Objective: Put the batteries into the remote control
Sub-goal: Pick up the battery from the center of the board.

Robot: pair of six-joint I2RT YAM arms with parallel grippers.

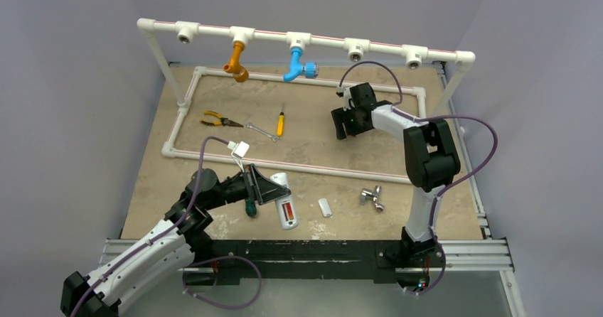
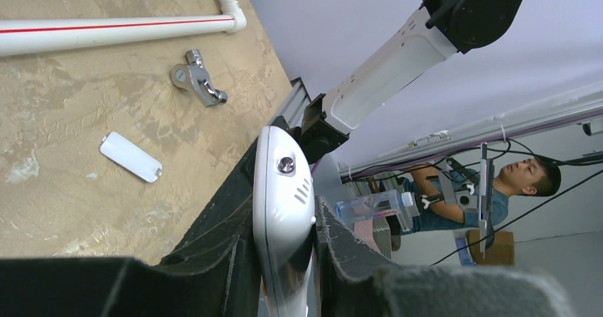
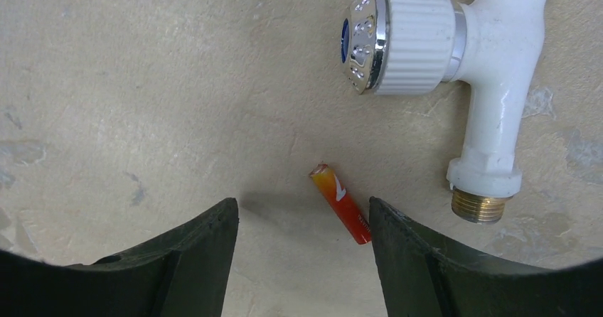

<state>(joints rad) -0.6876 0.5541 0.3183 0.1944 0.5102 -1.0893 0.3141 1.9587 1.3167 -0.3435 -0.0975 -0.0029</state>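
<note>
My left gripper is shut on the white remote control at the table's front, gripping it by its long sides. A red-orange patch, apparently one battery, shows in the remote's open back. In the left wrist view the remote stands edge-on between my fingers. My right gripper is open at the back right. In the right wrist view a red-orange battery lies on the table between its jaws, close to the right finger.
A white battery cover and a shiny metal tap fitting lie right of the remote. A white tap lies just beyond the battery. Pliers, a wrench and a yellow screwdriver lie inside the PVC pipe frame.
</note>
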